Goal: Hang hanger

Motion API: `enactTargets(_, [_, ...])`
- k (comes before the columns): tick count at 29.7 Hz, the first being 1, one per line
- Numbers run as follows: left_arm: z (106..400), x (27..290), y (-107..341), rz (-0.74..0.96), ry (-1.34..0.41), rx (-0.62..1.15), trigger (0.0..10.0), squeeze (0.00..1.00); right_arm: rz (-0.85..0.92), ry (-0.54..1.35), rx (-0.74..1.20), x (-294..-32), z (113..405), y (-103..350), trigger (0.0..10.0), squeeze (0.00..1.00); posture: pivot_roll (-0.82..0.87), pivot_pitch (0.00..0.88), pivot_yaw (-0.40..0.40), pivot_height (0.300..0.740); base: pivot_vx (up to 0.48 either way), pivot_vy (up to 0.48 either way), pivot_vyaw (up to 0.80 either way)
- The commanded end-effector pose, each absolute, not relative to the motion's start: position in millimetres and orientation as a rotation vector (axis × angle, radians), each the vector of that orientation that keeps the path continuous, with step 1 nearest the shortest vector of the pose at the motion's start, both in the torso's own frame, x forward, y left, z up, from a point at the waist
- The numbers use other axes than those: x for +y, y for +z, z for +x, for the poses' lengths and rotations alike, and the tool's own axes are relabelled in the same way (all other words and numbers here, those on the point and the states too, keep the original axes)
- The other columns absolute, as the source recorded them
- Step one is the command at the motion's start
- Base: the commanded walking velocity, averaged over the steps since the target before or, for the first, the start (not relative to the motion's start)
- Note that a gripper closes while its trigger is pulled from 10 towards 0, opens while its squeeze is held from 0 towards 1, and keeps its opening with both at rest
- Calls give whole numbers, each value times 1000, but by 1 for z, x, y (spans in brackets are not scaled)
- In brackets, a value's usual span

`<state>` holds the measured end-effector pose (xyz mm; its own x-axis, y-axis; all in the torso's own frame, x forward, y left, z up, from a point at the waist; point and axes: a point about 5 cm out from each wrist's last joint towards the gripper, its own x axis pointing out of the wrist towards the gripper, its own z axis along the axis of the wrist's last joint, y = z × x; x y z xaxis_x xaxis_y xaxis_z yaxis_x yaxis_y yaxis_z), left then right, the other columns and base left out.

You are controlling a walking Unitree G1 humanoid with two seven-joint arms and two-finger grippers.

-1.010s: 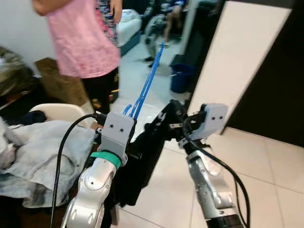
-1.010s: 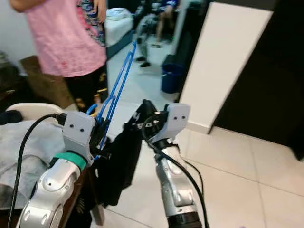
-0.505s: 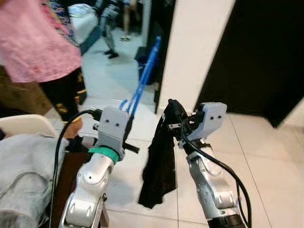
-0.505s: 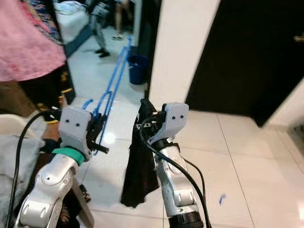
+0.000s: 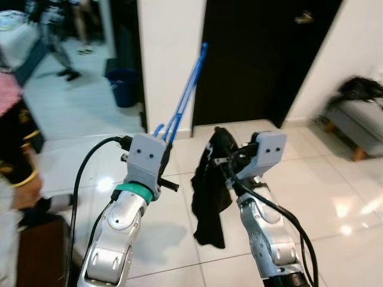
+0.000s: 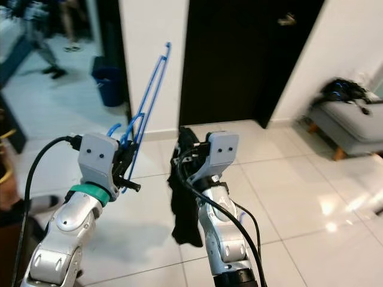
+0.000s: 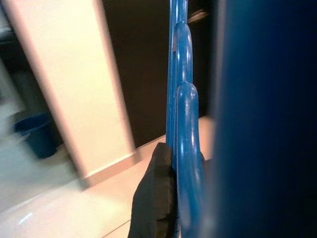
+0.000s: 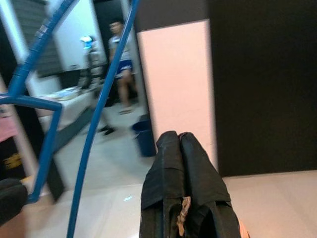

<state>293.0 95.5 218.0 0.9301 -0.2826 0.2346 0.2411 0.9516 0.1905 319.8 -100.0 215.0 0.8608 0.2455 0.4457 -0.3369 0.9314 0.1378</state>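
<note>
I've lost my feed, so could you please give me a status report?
Left hand shut on blue plastic hanger. Right hand shut on black garment. Nothing hung yet.

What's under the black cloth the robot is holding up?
Under the black cloth, hanging from the right end effector, is shiny white tiled floor. The cloth hangs below the fingers, so the grip itself is visible. The left end effector holds the blue hanger.

Hanger (image 5: 187, 95) looks like smooth glossy blue plastic, the black garment (image 5: 210, 185) is soft matt cloth, floor tiles (image 5: 335, 197) are shiny, arms brushed silver metal.
</note>
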Motion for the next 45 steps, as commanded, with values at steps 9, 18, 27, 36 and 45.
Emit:
enactTargets(9, [293, 95, 217, 142, -296, -268, 10000, 0, 218, 322, -467, -95, 317, 221, 10000, 0, -75, 46, 24, 740, 0, 0, -800])
enactTargets(18, [294, 93, 216, 140, -311, -269, 10000, 0, 216, 315, -466, -96, 316, 221, 10000, 0, -78, 49, 27, 740, 0, 0, -800])
enactTargets(27, [294, 94, 217, 140, -312, -292, 10000, 0, 210, 305, -465, -96, 316, 220, 10000, 0, -77, 52, 27, 740, 210, 0, -444])
enactTargets(36, [294, 93, 218, 133, -316, -300, 10000, 0, 223, 309, -450, -95, 316, 218, 10000, 0, -77, 58, 24, 740, 480, 0, -89])
enactTargets(45, [294, 92, 217, 130, -319, -300, 10000, 0, 225, 309, -445, -96, 316, 218, 10000, 0, -81, 64, 22, 740, 480, 0, -800])
